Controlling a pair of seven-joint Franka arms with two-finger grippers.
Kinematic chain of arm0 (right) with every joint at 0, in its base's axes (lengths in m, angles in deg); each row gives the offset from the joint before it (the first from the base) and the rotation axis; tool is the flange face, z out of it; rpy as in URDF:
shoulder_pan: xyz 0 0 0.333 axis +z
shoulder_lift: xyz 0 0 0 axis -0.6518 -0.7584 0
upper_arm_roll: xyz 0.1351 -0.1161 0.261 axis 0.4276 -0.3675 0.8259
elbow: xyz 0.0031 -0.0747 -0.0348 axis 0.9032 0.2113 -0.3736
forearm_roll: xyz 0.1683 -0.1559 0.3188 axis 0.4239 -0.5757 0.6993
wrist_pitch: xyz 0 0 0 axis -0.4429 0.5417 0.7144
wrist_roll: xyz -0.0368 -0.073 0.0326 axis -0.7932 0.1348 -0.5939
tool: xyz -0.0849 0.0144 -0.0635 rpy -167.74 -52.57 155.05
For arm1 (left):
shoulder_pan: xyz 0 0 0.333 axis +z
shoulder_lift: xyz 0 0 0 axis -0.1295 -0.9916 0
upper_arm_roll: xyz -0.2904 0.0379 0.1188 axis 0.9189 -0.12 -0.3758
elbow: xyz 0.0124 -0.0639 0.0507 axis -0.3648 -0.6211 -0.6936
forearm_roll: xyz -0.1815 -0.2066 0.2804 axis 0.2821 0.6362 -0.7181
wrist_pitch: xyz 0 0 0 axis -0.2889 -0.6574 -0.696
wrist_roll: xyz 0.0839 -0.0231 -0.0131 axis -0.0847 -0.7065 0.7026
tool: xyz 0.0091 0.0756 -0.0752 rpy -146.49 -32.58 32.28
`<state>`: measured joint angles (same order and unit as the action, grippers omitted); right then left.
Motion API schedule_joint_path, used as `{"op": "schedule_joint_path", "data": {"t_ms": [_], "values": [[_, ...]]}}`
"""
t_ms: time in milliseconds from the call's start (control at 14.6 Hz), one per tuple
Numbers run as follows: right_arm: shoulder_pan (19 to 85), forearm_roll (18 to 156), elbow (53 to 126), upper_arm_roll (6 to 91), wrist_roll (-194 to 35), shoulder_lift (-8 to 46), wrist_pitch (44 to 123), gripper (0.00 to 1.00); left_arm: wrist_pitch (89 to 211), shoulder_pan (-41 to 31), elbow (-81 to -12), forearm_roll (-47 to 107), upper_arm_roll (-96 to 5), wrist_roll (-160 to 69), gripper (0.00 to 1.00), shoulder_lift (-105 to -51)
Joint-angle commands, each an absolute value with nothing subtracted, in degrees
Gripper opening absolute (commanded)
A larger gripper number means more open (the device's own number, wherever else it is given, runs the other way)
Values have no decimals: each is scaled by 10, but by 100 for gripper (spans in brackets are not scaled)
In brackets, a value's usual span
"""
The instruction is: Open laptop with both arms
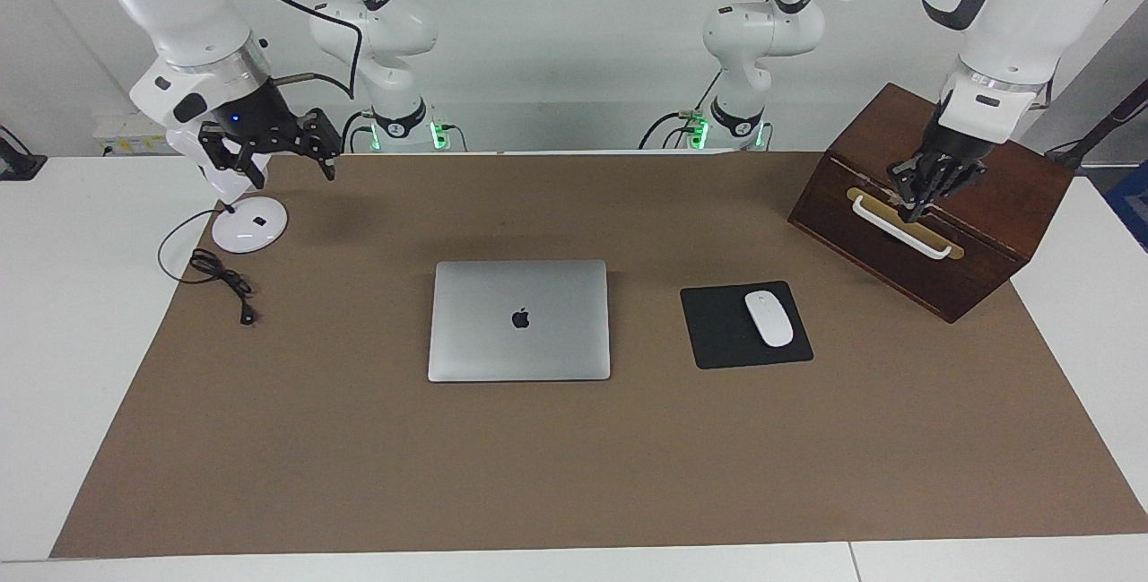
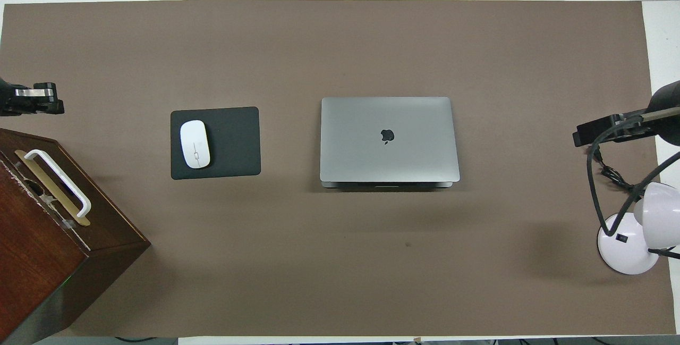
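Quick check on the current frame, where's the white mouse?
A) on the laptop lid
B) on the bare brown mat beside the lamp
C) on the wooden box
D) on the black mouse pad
D: the white mouse lies on the black mouse pad, beside the closed laptop toward the left arm's end of the table, apart from the wooden box.
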<state>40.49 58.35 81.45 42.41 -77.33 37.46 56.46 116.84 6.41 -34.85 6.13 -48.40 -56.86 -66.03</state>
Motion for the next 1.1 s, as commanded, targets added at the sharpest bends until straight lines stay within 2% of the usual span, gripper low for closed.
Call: {"op": "schedule_joint_path", "data": {"t_ms": [0, 275, 618, 1030], "values": [[411, 594, 851, 426, -786, 397, 597, 100, 1240, 60, -428, 57, -479, -568, 0, -621], [427, 594, 852, 426, -787, 397, 600, 100, 1402, 11, -587, 61, -479, -566, 0, -555], [448, 614, 870, 426, -788, 396, 601, 100, 1532, -54, -715, 65, -479, -568, 0, -512], [477, 614, 895, 426, -788, 409, 600, 100, 1664, -130, -795, 65, -480, -569, 0, -517]]}}
